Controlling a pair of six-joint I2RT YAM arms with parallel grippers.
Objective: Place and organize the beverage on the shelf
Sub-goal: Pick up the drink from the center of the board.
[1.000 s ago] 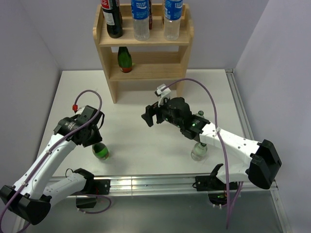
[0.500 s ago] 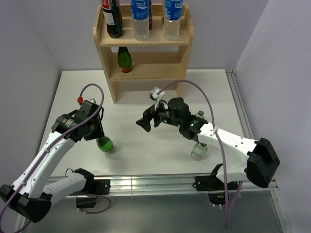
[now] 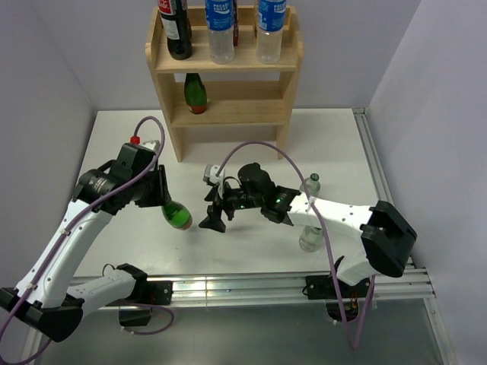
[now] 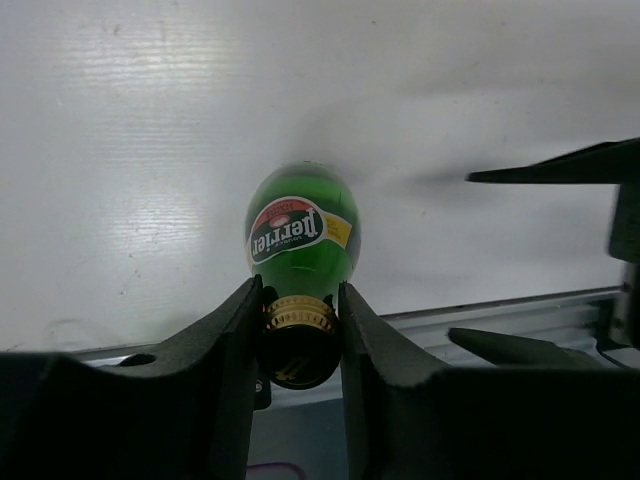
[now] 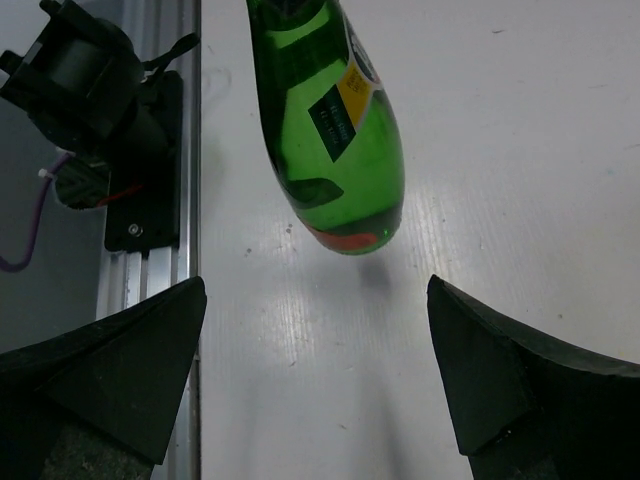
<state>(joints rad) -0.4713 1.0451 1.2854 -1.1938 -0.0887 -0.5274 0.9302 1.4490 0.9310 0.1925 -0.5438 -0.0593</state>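
Over white table (image 3: 251,152), green bottle (image 3: 177,214) slants, base toward right gripper (image 3: 214,209).

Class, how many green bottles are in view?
2. One bottle stands on the middle tier of the shelf; the other bottle hangs tilted above the table, its neck in the left gripper. Anything under that tier is hidden.

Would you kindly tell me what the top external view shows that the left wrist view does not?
Only top external: the shelf with bottles on it, and a clear bottle at the right. Only left wrist: the label and gold neck band. Both: the left gripper holding the green bottle by its neck, with the open right gripper close by.
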